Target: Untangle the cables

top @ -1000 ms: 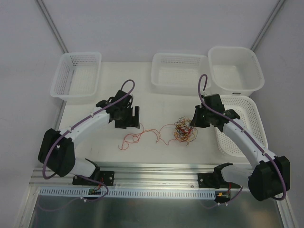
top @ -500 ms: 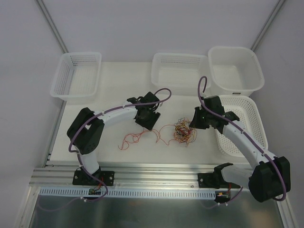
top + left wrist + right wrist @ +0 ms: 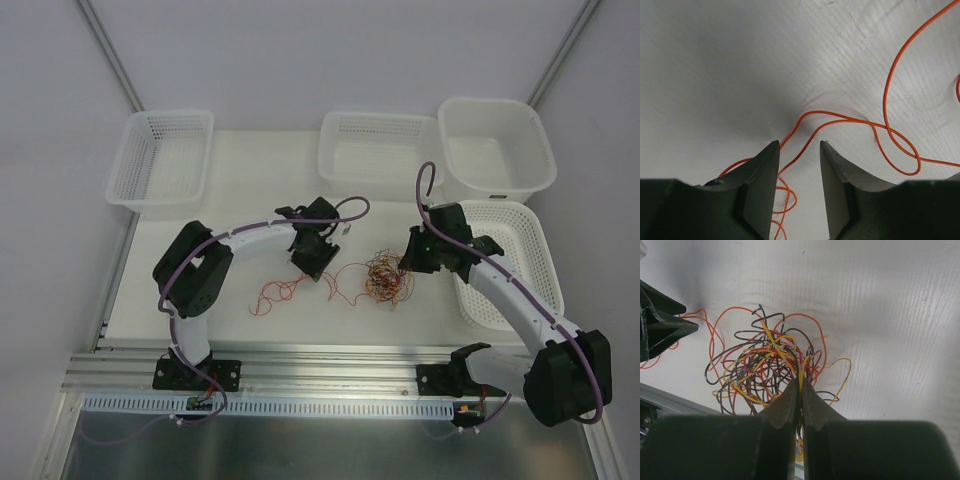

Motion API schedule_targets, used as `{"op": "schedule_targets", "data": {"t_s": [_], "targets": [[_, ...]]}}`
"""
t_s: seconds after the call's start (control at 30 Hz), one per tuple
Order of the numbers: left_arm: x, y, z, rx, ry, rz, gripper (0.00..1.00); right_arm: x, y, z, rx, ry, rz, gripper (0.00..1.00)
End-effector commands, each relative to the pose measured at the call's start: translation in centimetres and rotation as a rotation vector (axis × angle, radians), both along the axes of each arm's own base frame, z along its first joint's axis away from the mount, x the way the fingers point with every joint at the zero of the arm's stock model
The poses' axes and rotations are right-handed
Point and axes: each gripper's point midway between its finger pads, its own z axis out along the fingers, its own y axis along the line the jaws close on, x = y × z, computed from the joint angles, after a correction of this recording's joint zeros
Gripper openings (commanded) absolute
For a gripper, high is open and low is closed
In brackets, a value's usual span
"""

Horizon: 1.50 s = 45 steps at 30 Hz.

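**Top external view.** The tangle of hair-thin red, orange, black and yellow cables (image 3: pixel 386 278) lies on the white table (image 3: pixel 240 305) between the two arms, nearer the right one; a loose orange strand (image 3: pixel 283 292) trails from it toward the left arm and appears to run into the heap. The left gripper (image 3: pixel 318 264) is low over that strand; the right gripper (image 3: pixel 403 264) sits at the right edge of the tangle.

**Left wrist view.** The left gripper (image 3: pixel 799 147) has its fingers apart, with the tips close to the table; two runs of the orange strand (image 3: pixel 888 130) pass through the gap, and the strand crosses itself in a small loop just beside it.

**Right wrist view.** The right gripper (image 3: pixel 801 385) has its fingers pressed together on the tangle (image 3: pixel 760 365); yellow and dark wires enter the seam; you cannot tell how many are pinched.

**Hazards, as judged from here.**
- The strand lies flat on the table; closing too high would miss it, and closing too low would scrape the surface.
- Hard fingertips may let so thin a wire slip out under tension.
- Pulling the strand may cinch its loop into a knot.
- If the right grip holds several wires, or the strand itself, pulling may tighten the heap instead of freeing it; if that grip slips, the whole tangle may drag along.
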Motion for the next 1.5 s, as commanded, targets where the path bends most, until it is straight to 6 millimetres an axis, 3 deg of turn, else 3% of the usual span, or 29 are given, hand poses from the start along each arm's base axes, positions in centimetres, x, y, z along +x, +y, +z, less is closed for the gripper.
{"op": "schedule_targets", "data": {"t_s": [0.0,0.07,0.1,0.17,0.27,0.37,0.43,0.53,0.57,0.6,0.67,0.7,0.8,0.9,1.23,1.47], "targets": [[-0.2,-1.3,0.6,-0.040,0.003,-0.055,0.37,0.4,0.6,0.9,0.025,-0.041,0.017,0.05],[-0.3,-1.2,0.6,-0.038,0.003,-0.054,0.29,0.4,0.6,0.9,0.026,-0.043,0.016,0.05],[-0.3,-1.1,0.8,-0.039,0.000,-0.054,0.16,0.4,0.6,0.8,0.023,-0.041,0.014,0.05],[-0.2,-0.9,1.5,-0.037,-0.022,-0.048,0.02,0.4,0.4,0.8,0.017,-0.044,0.013,0.05],[1.0,-0.4,4.7,-0.054,-0.123,-0.025,0.00,0.3,0.2,0.6,0.004,-0.042,0.004,0.04],[2.5,0.9,10.0,-0.097,-0.250,0.006,0.00,0.0,-0.3,0.2,-0.012,-0.033,-0.010,0.01],[3.3,2.0,14.7,-0.165,-0.339,0.056,0.00,-0.3,-0.6,-0.3,-0.028,-0.021,-0.018,0.01],[4.9,5.3,21.6,-0.280,-0.470,0.196,0.00,-0.7,-1.2,-1.0,-0.053,-0.002,-0.034,0.01],[6.1,7.6,23.3,-0.300,-0.510,0.279,0.00,-0.8,-1.4,-1.2,-0.058,0.001,-0.040,0.01],[6.0,8.9,26.4,-0.356,-0.571,0.339,0.00,-0.9,-1.5,-1.3,-0.062,0.005,-0.047,0.01],[7.0,12.5,29.4,-0.377,-0.655,0.483,0.00,-1.3,-1.8,-1.9,-0.075,0.022,-0.054,0.01],[7.0,14.4,32.1,-0.387,-0.733,0.548,0.00,-1.5,-1.9,-2.0,-0.080,0.027,-0.057,0.01],[7.1,18.7,36.4,-0.400,-0.863,0.712,0.00,-1.8,-2.3,-2.5,-0.096,0.039,-0.066,0.01],[7.2,23.0,38.7,-0.366,-0.950,0.874,0.00,-1.9,-2.5,-2.6,-0.100,0.041,-0.071,0.01],[7.3,28.7,40.3,-0.386,-0.927,1.146,0.00,-2.3,-3.5,-2.6,-0.145,0.035,-0.086,0.01],[6.5,35.0,41.6,-0.315,-0.970,1.350,0.00,-2.9,-4.3,-2.5,-0.157,0.030,-0.091,0.01]]}}
